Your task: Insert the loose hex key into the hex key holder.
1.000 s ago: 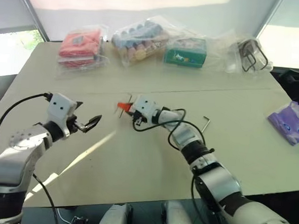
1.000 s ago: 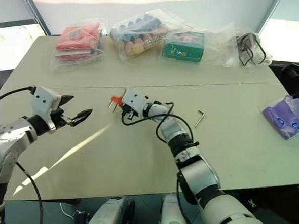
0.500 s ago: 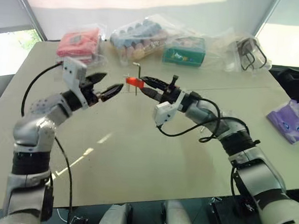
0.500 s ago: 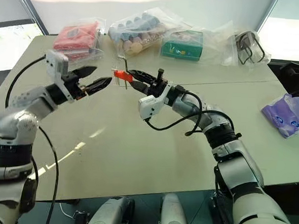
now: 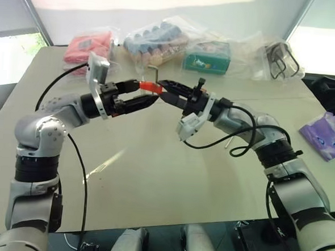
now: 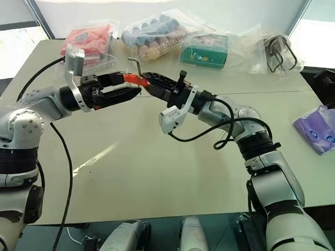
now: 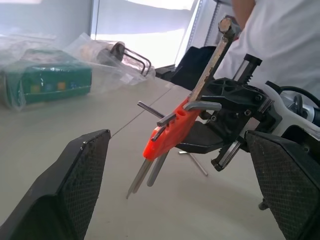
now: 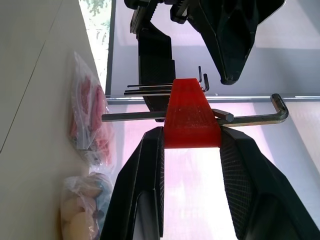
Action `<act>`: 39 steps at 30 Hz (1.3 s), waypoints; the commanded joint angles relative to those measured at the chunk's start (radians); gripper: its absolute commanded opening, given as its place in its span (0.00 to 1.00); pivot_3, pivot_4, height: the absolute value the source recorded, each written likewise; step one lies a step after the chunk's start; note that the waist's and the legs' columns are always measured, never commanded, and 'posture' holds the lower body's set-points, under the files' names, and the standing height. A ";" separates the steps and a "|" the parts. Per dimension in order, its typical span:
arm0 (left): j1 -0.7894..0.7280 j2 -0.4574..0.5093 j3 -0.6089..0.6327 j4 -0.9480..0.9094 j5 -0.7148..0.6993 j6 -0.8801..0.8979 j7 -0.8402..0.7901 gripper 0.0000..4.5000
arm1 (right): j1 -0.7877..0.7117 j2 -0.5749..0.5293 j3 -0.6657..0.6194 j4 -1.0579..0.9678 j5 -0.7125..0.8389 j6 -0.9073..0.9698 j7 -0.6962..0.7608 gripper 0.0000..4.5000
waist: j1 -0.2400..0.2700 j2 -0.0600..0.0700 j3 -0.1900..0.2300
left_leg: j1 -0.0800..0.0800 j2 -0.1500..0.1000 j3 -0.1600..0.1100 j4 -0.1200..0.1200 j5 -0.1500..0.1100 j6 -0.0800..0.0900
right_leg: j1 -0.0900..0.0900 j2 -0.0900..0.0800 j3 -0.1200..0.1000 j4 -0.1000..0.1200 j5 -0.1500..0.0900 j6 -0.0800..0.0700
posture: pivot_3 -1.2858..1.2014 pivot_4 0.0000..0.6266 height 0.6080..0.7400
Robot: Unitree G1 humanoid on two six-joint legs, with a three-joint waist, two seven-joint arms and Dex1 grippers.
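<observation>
Both hands higher than before, loose hex key arm-hidden.

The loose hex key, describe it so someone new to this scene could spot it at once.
On the big beige table, look just under the right forearm, at its near edge. The loose hex key lies flat there, a thin silvery L-shaped rod. Unlike the keys in the orange holder held up in the right tool, it lies alone.

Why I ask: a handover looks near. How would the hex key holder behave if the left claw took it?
Probably stiff and light: the hex key holder is a small plastic block pinched between the pads of the right claw. Its metal keys stick out both ways, so it may twist if gripped off-centre.
</observation>
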State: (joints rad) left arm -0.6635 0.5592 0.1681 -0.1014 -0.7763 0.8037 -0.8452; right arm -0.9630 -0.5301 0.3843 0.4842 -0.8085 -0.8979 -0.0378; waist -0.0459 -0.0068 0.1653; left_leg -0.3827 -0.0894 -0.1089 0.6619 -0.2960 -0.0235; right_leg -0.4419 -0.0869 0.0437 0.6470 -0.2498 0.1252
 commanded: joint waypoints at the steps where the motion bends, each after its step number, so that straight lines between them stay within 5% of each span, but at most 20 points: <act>1: -0.031 0.003 0.000 -0.005 -0.011 -0.006 -0.011 1.00 | -0.028 0.002 -0.014 -0.021 0.027 0.003 0.005 0.22 | 0.000 0.000 0.000 | 0.000 0.000 0.000 0.000 0.000 0.000 | 0.000 0.000 0.000 0.000 0.000 0.000 | 0.52 0.24 1.00; 39: -0.039 -0.004 -0.028 0.030 0.062 -0.096 -0.044 1.00 | -0.017 0.012 -0.023 -0.025 0.132 0.018 0.126 0.22 | 0.000 0.000 0.000 | 0.000 0.000 0.000 0.001 0.000 0.000 | 0.000 0.000 0.000 0.000 0.000 0.000 | 0.52 0.24 1.00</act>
State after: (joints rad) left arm -0.6837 0.5506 0.1144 -0.0595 -0.7082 0.7296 -0.8881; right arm -0.9629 -0.5214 0.3841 0.4847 -0.7026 -0.8793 0.0901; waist -0.0456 -0.0068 0.1653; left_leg -0.3830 -0.0894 -0.1089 0.6629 -0.2960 -0.0235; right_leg -0.4420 -0.0869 0.0437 0.6473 -0.2498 0.1252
